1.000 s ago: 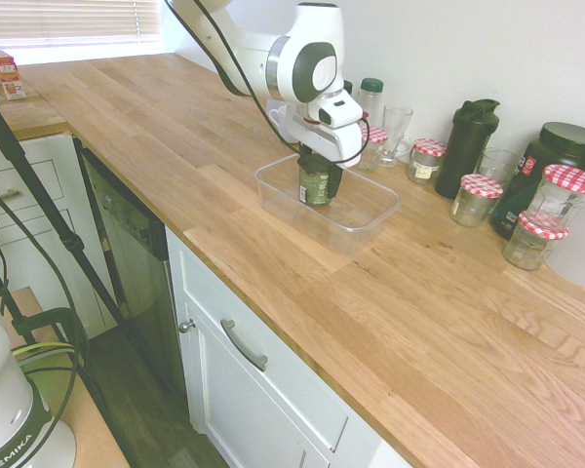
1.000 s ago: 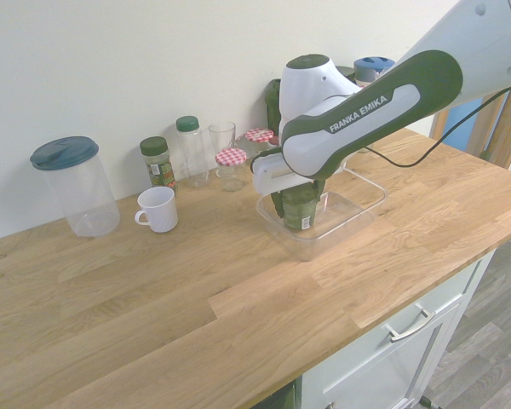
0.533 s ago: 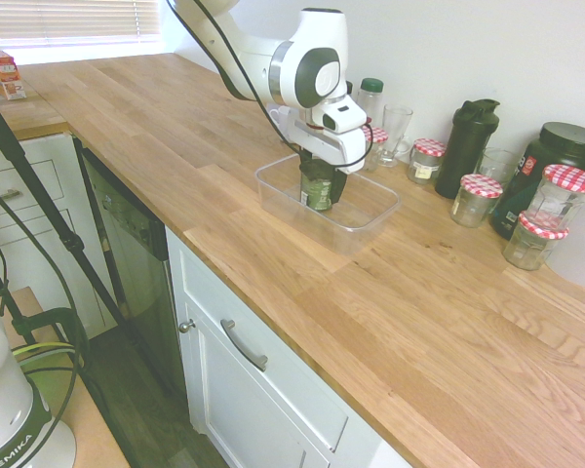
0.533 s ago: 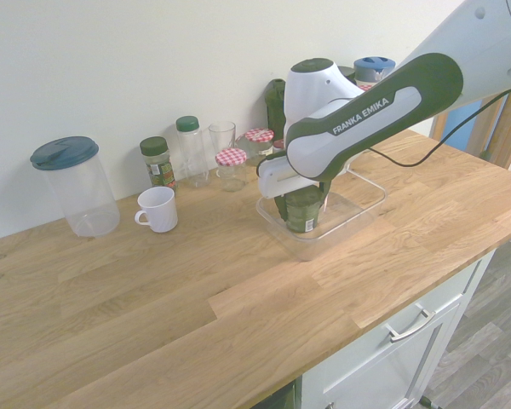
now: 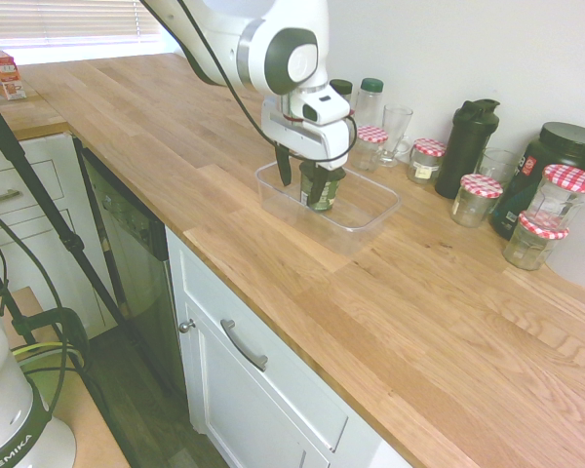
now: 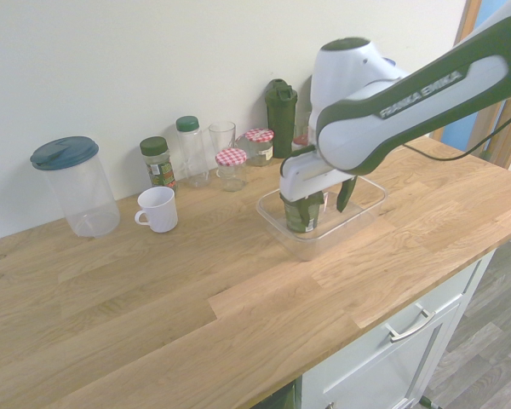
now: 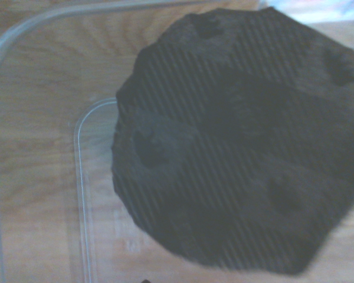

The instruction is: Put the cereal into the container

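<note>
Sideways and a little up from half a second ago, my white and black gripper [image 5: 303, 176] has shifted; the jaws stand wide, one finger out past the cup, the other overlapping it, contact unclear. The squat green-labelled cup with a near-black lid [image 5: 321, 188] is inside the shallow clear plastic tub [image 5: 369, 232], near one end, probably so placed for release; I judge I should rise straight, lest I tip it. FRANKA EMIKA reads blurrily on my white and green arm [image 6: 443, 89]; the cup's print is illegible.
</note>
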Action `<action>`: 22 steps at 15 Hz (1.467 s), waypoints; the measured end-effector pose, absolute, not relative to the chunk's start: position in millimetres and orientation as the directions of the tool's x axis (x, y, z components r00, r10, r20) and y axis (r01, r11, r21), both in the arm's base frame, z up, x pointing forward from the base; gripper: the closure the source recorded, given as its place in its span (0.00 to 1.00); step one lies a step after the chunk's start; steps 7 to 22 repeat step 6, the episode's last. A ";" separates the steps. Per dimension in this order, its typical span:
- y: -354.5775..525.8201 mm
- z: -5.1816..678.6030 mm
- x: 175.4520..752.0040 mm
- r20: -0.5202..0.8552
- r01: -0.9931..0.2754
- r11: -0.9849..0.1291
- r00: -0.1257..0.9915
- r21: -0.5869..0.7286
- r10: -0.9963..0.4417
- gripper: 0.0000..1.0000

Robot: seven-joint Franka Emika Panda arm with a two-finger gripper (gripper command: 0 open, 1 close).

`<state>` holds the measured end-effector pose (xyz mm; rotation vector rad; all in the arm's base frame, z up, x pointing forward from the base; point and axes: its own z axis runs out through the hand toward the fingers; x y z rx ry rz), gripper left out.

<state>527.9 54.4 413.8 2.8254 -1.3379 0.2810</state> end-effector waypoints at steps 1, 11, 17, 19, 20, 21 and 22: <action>41.7 435.2 518.4 0.171 -0.767 -0.636 0.619 -0.077 -0.767 0.00; -44.2 483.0 488.8 0.133 -0.757 -0.651 0.641 -0.052 -0.756 0.00; -44.2 483.0 488.8 0.133 -0.757 -0.651 0.641 -0.052 -0.756 0.00; -44.2 483.0 488.8 0.133 -0.757 -0.651 0.641 -0.052 -0.756 0.00; -44.2 483.0 488.8 0.133 -0.757 -0.651 0.641 -0.052 -0.756 0.00; -44.2 483.0 488.8 0.133 -0.757 -0.651 0.641 -0.052 -0.756 0.00; -44.2 483.0 488.8 0.133 -0.757 -0.651 0.641 -0.052 -0.756 0.00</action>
